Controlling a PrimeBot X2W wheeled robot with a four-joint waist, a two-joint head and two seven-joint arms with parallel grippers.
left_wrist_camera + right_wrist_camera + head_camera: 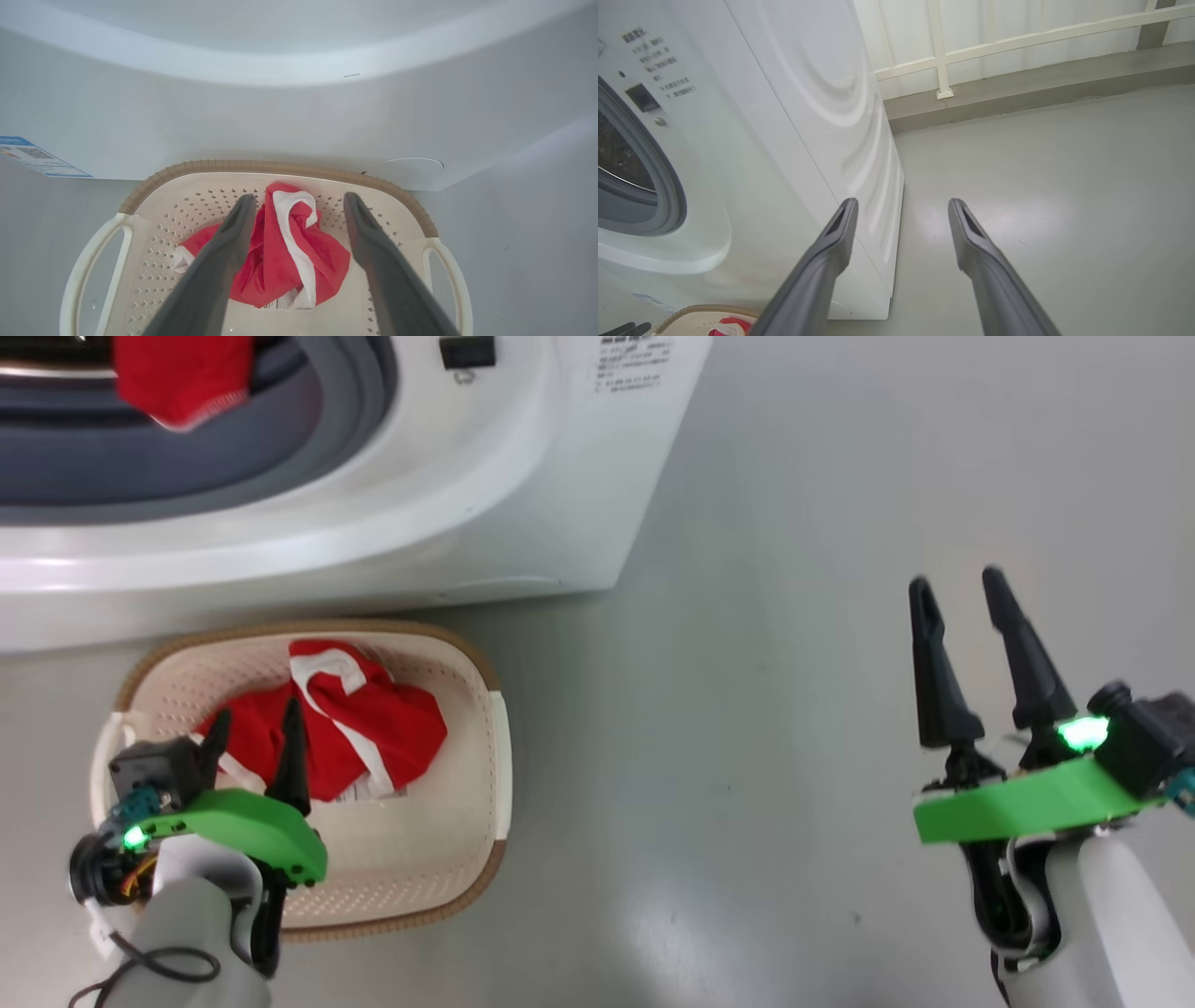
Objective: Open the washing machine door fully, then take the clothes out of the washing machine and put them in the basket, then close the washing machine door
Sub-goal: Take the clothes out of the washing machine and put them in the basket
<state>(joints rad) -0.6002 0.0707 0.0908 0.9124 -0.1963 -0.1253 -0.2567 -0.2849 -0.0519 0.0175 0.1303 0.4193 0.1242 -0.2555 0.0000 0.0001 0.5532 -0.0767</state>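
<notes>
Crumpled soft red clothes [273, 270] in perforated plastic basket [280, 166]

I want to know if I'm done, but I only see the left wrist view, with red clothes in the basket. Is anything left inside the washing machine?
Observer: Yes. In the head view a red garment hangs at the washing machine opening, over the grey gasket.
Operator: Where's my other gripper?
Observer: The right gripper is open and holds nothing, above bare floor to the right of the washer.
Operator: What's past the washer?
Observer: The right wrist view shows a pale wall with white rails beyond the washer's side.
</notes>
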